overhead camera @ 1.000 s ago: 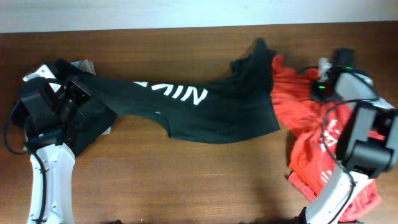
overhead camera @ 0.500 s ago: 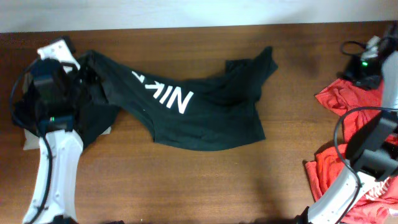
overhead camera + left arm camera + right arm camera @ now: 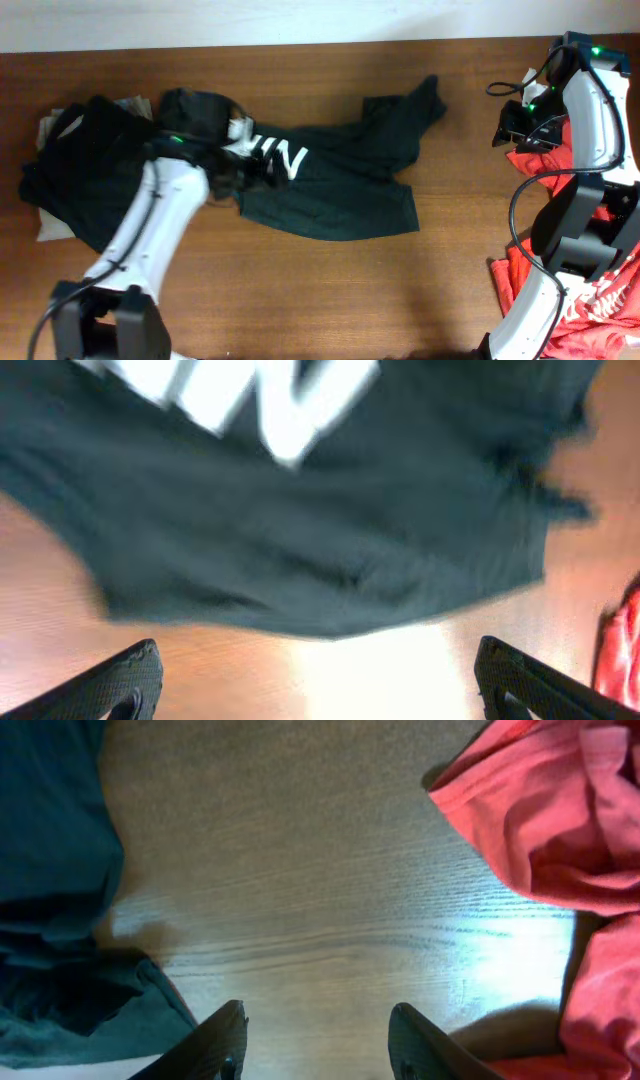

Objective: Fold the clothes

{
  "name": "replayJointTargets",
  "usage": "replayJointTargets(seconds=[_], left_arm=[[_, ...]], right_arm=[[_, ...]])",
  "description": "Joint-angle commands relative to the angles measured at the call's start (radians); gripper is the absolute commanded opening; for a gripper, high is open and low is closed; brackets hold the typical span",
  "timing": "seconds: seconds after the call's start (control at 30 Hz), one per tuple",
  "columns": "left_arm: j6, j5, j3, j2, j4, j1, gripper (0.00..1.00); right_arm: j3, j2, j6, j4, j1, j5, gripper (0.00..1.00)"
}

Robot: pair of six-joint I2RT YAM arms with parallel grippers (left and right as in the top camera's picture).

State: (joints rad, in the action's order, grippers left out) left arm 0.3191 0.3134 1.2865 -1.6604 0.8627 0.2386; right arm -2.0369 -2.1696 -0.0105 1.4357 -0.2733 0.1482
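Two open grippers between a black T-shirt (image 3: 340,190) and a red shirt (image 3: 600,310).
Up close, the left gripper (image 3: 320,685) was spread wide and empty over the T-shirt's blurred hem. The right gripper (image 3: 318,1045), fingers parted, hovered over bare table (image 3: 300,920) between the two garments. The overhead view showed the T-shirt sprawled mid-table, its white lettering (image 3: 288,158) partly hidden by the left arm, and the red shirt cut off at the right edge.

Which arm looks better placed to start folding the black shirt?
Probably the left: the left gripper, open, hangs right over the black shirt by the white lettering. The right gripper, also open, is over bare table beside the red shirt.
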Motion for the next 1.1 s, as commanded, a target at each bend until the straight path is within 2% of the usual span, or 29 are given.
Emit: replayJointTargets(seconds=[0.0,0.1,0.2,0.37,0.43,0.47,0.53,0.57,0.6,0.67,0.77,0.8,0.87,0.97,1.03,1.07], left_arm=[[0.219,0.012,-0.147,-0.029,-0.097,0.193,0.99],[0.409,0.001,-0.243,-0.056,-0.224,0.33,0.99],[0.668,-0.116,-0.295,-0.106,-0.277,0.428,0.99],[0.732,-0.302,-0.299,-0.207,-0.497,0.458,0.98],[0.732,-0.39,-0.299,-0.224,-0.555,0.45,0.89],[0.732,-0.425,-0.299,-0.224,-0.57,0.438,0.81],[0.732,-0.434,-0.299,-0.224,-0.582,0.406,0.75],[0.732,-0.435,-0.299,-0.224,-0.583,0.396,0.59],[0.732,-0.439,-0.299,-0.224,-0.599,0.386,0.49],[0.732,-0.461,-0.299,-0.224,-0.631,0.383,0.46],[0.732,-0.46,-0.299,-0.224,-0.645,0.383,0.17],[0.731,-0.46,-0.299,-0.224,-0.645,0.383,0.01],[0.673,-0.455,-0.299,-0.214,-0.638,0.38,0.01],[0.553,-0.437,-0.297,-0.07,-0.421,0.358,0.0],[0.468,-0.446,-0.298,0.202,0.037,0.285,0.0],[0.448,-0.446,-0.298,0.326,0.194,0.238,0.0]], right_arm=[[-0.01,0.022,-0.011,0.015,-0.002,-0.009,0.5],[-0.01,0.022,-0.011,0.016,-0.002,-0.008,0.5],[-0.01,0.022,-0.011,0.017,-0.002,-0.008,0.51],[-0.01,0.022,-0.011,0.023,-0.002,-0.001,0.51],[-0.01,0.022,-0.011,0.025,-0.002,-0.002,0.51],[-0.01,0.022,-0.011,0.025,-0.002,-0.002,0.51],[-0.01,0.022,-0.011,0.024,-0.002,-0.002,0.51],[-0.01,0.022,-0.012,0.024,-0.002,-0.002,0.51],[-0.01,0.022,-0.011,0.024,-0.002,-0.002,0.51],[-0.01,0.022,-0.011,0.025,-0.002,-0.002,0.51],[-0.01,0.022,-0.011,0.026,-0.002,-0.002,0.51],[-0.01,0.022,-0.011,0.027,-0.002,-0.002,0.51],[-0.01,0.022,-0.011,0.027,-0.002,-0.002,0.51],[-0.01,0.021,-0.012,0.032,-0.002,-0.001,0.51],[-0.007,0.021,-0.042,0.035,0.005,0.061,0.54],[0.0,0.021,-0.064,0.036,0.016,0.119,0.54]])
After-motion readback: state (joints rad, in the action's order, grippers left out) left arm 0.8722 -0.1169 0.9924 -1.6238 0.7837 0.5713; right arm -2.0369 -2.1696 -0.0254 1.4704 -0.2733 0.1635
